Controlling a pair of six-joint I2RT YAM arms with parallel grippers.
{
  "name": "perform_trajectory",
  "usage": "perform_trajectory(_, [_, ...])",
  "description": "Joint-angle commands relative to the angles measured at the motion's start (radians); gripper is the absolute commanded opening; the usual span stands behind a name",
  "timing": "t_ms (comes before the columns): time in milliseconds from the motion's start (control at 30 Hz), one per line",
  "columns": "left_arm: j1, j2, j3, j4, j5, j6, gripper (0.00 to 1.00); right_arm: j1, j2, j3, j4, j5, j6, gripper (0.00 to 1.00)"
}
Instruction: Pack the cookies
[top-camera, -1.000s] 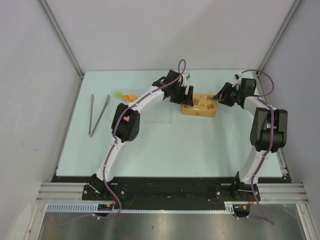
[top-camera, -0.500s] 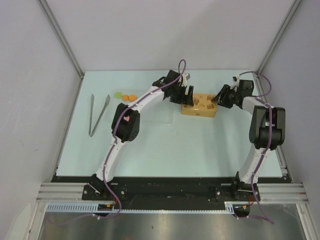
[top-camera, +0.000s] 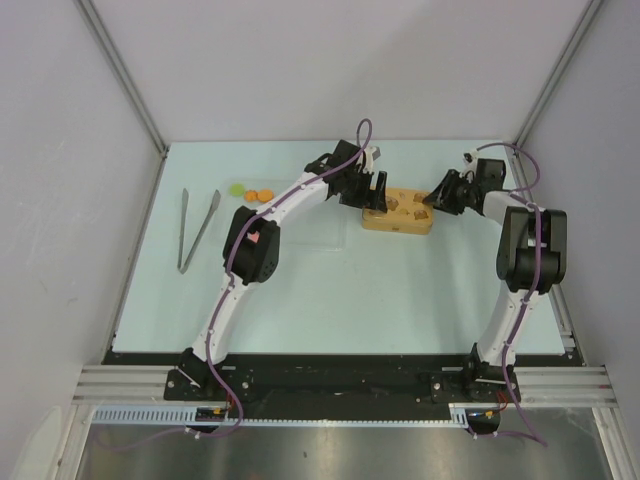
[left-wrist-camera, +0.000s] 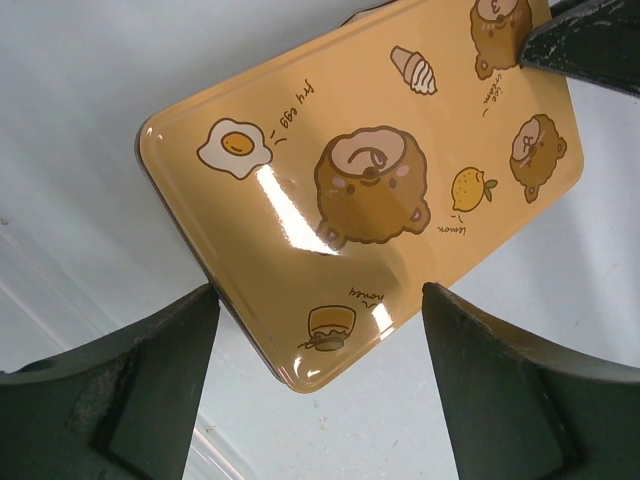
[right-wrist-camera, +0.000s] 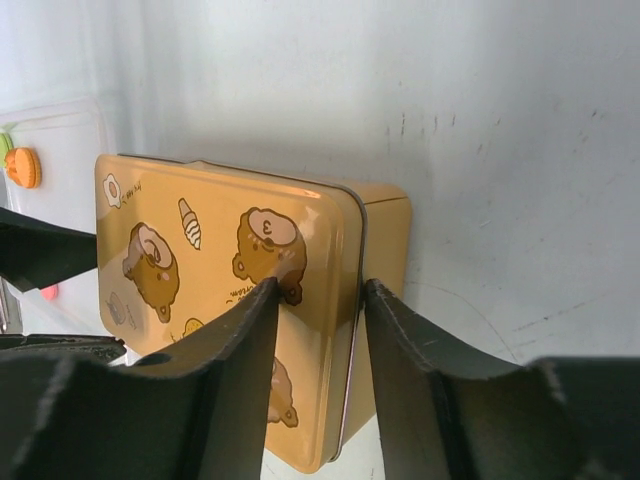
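Mid-frame, left pincer (left-wrist-camera: 318, 300) released, hovering over left end of bear-print tin (left-wrist-camera: 370, 190); right pincer (right-wrist-camera: 320, 287) straddling its right rim, grip unclear.

Robot test cell in a lab. A pale table (top-camera: 370, 300) is boxed in by plain grey wall panels (top-camera: 330, 70) set in bare metal posts (top-camera: 122, 75). Two black-and-white robot arms, the left arm (top-camera: 250, 250) and right arm (top-camera: 530, 260), trail purple cables (top-camera: 365, 128). Both are bolted to a metal rail (top-camera: 130, 385) at the table's near edge.
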Motion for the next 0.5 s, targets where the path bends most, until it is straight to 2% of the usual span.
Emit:
perform_trajectory(0, [-0.011, 0.006, 0.04, 0.015, 0.025, 0.005, 0.86, 0.008, 0.046, 0.027, -0.047, 0.02, -0.031, 0.37])
perform_trajectory(67, [-0.011, -0.003, 0.016, 0.021, 0.025, 0.005, 0.86, 0.008, 0.047, 0.031, -0.064, 0.032, -0.038, 0.32])
perform_trajectory(233, [-0.01, -0.041, -0.07, 0.038, 0.021, 0.009, 0.83, 0.008, 0.034, 0.031, -0.107, 0.044, -0.063, 0.3])
perform_trajectory(467, [0.004, -0.11, -0.182, 0.07, 0.021, 0.02, 0.81, 0.005, 0.017, 0.031, -0.113, 0.046, -0.066, 0.37])
